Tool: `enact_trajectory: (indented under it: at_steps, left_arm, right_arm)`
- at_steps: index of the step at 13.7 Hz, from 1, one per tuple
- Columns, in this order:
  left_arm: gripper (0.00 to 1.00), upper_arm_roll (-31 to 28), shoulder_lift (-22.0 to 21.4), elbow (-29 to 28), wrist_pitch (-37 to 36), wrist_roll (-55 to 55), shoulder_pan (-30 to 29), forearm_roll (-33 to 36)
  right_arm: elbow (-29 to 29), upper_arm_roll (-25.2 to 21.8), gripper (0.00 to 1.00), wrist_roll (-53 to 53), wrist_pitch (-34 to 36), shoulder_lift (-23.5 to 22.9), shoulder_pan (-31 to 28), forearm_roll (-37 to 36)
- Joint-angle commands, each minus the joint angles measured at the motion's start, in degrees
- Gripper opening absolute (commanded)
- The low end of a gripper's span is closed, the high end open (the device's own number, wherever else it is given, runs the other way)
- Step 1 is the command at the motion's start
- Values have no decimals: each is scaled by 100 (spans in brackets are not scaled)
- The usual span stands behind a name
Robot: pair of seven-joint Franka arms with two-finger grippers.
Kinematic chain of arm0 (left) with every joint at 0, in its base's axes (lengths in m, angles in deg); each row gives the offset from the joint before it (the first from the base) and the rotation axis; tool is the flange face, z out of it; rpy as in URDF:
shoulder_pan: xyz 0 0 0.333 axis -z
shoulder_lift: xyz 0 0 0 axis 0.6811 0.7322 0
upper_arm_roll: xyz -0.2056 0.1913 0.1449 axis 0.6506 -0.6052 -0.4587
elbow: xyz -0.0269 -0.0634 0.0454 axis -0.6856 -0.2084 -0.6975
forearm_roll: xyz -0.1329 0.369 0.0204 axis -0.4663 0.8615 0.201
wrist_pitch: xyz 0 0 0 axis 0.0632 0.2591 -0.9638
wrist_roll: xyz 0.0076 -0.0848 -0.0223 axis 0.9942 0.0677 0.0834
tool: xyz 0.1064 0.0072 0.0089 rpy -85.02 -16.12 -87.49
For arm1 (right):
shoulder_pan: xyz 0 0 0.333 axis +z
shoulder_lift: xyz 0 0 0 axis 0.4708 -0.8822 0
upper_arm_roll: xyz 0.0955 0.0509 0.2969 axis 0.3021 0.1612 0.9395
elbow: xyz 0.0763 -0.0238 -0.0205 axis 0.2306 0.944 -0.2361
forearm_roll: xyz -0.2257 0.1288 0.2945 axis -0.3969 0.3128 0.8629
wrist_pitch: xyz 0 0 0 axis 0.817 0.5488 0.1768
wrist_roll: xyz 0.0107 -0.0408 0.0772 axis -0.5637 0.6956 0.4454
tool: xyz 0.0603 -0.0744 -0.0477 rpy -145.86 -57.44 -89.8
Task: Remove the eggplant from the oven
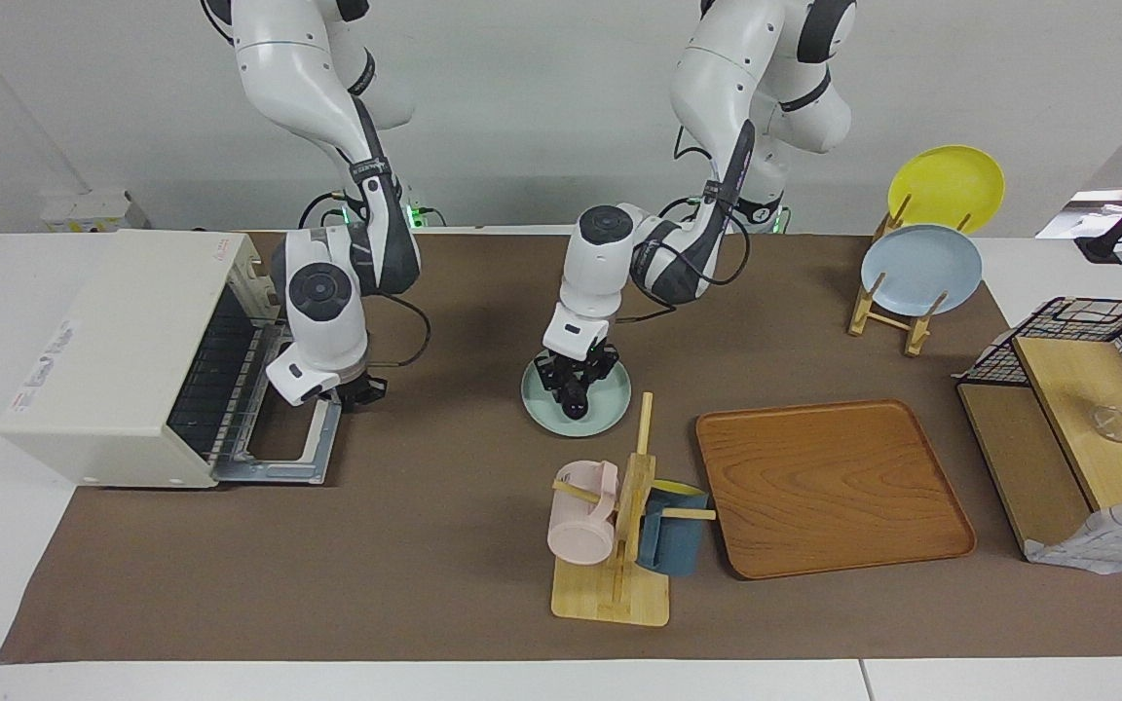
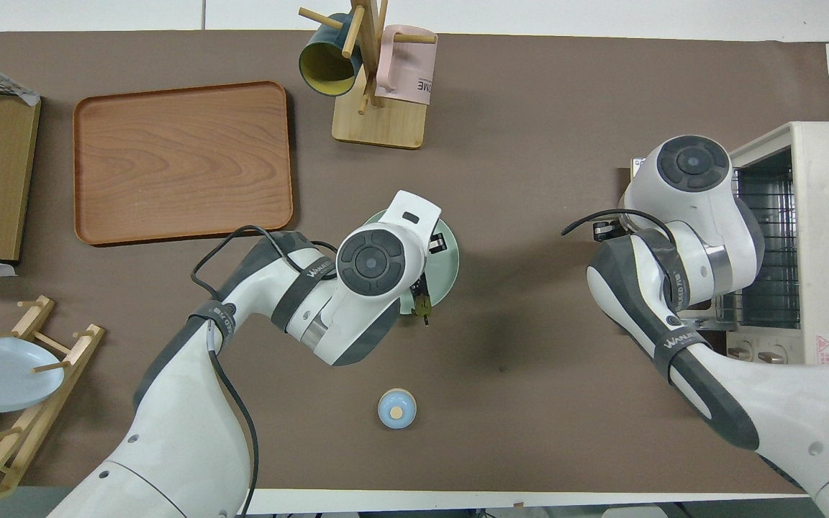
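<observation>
The eggplant [image 1: 576,401] is dark and slender and lies at the pale mint-green plate [image 1: 612,409] in the middle of the table. Its brownish stem tip [image 2: 422,307] pokes out at the plate's [image 2: 447,260] edge nearer the robots. My left gripper [image 1: 576,394] is down on the plate and looks shut on the eggplant. The cream-white oven [image 1: 113,360] stands at the right arm's end, with its door [image 1: 300,443] folded down and its wire rack [image 2: 767,237] bare. My right gripper [image 1: 362,389] hangs over the open door beside the oven [image 2: 828,237].
A wooden tray [image 1: 829,487] and a mug rack [image 1: 619,531] with a pink and a blue mug lie farther from the robots than the plate. A plate rack [image 1: 916,273] and a wire basket [image 1: 1097,370] stand at the left arm's end. A small blue round object [image 2: 396,408] lies nearer the robots.
</observation>
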Motion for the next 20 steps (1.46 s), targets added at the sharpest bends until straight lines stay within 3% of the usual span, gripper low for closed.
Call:
enact_trajectory:
  at_steps: [1, 3, 5, 6, 8, 9, 10, 11, 12, 13, 14, 17, 20]
  left_arm:
    - [3, -55, -301, 226, -911, 675, -794, 62]
    - [3, -55, -338, 331, -1203, 1730, -1576, 53]
    - [2, -64, -251, 358, -898, 2942, -2272, 114]
    - [1, -73, -137, 384, -861, 3330, -2431, 402]
    - [0, -64, 152, 612, -1062, 3562, -2634, 1612]
    - [0, -64, 241, 674, -1141, 3571, -2766, 2044]
    - [0, -64, 364, 805, -1194, 3572, -2793, 2405]
    - [2, -73, 443, 841, -1204, 3572, -2802, 2687]
    - [18, -64, 479, 850, -1160, 3563, -2845, 2899]
    - [69, -64, 479, 885, -1212, 3554, -2889, 3058]
    - [98, -81, 479, 972, -1300, 3537, -2820, 3251]
    - [100, -82, 305, 1412, -2143, 3536, -2749, 3341]
    - [100, -82, -818, 939, -2486, 3650, -3092, 2692]
  right_arm:
    - [-634, -31, 1, 683, 846, -13, -156, -462]
    - [-821, -31, 0, 1351, 1287, 214, -383, -462]
    - [-822, -31, 0, 1949, 1622, 749, -708, -427]
    - [-822, -31, 0, 2239, 1841, 951, -858, -427]
    - [-796, -31, 0, 2758, 2062, 1225, -1209, -392]
    - [-804, -22, 10, 2847, 2124, 1296, -1341, -305]
    - [-883, -31, 48, 2822, 2281, 1383, -1386, 96]
    - [-1014, -66, 99, 2822, 2431, 1593, -1430, 718]
    - [-1198, -84, 100, 2813, 2554, 1778, -1457, 1055]
    - [-1504, -84, 100, 2813, 2799, 1893, -1466, 1172]
    - [-1916, -92, 100, 2813, 3184, 1920, -1483, 1190]
    - [-2999, -93, 100, 2804, 4328, 1824, -1492, 1505]
    - [-3142, -110, 100, 2804, 4585, 1788, -1492, 1445]
